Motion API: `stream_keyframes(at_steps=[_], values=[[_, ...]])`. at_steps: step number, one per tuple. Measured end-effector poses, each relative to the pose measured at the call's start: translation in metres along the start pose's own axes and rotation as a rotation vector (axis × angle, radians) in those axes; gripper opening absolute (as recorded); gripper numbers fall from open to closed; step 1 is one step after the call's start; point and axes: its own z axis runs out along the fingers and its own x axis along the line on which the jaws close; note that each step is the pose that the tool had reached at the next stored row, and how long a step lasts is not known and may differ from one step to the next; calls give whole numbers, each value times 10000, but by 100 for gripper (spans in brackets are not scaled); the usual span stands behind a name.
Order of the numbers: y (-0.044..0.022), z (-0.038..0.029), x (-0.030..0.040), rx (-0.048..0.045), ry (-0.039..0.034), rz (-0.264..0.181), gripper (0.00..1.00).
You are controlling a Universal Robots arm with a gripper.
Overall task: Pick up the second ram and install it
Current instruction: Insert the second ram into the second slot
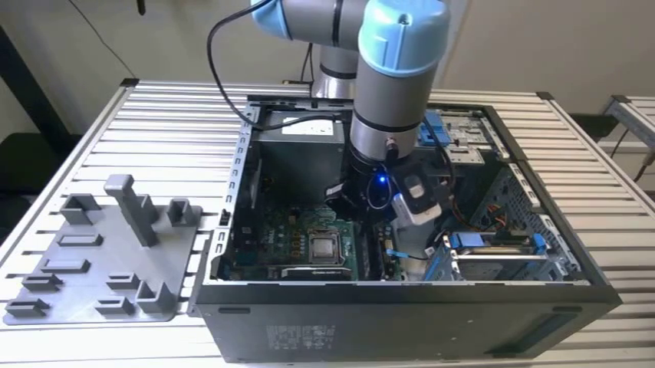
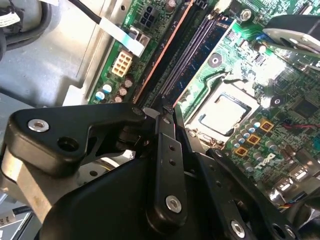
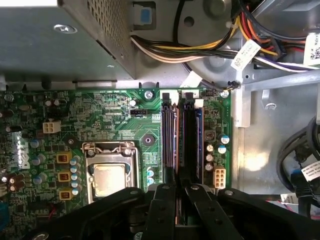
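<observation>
Black links of the end effector crowd the lower part of both wrist views and cover the near ends of the long sockets. Whether it grips or hangs free, I cannot tell. The second ram is hard to make out: a dark, thin strip on edge among the sockets, running right under the end effector's tip.

A ribbed, pale metal desk carries the open black computer case, with a grey plastic tray of blocks beside it, at the exterior view's left. The grey and blue arm reaches down into the case.

Inside lie a green motherboard, a square silvery processor, a perforated metal box and bundled coloured cables.
</observation>
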Motion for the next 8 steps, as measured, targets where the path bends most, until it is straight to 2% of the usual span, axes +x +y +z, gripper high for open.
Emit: stream_keyframes(at_steps=[4,8], values=[[2,1,2,-6,-48,-146,14],[3,8,6,-10,-51,-152,14]])
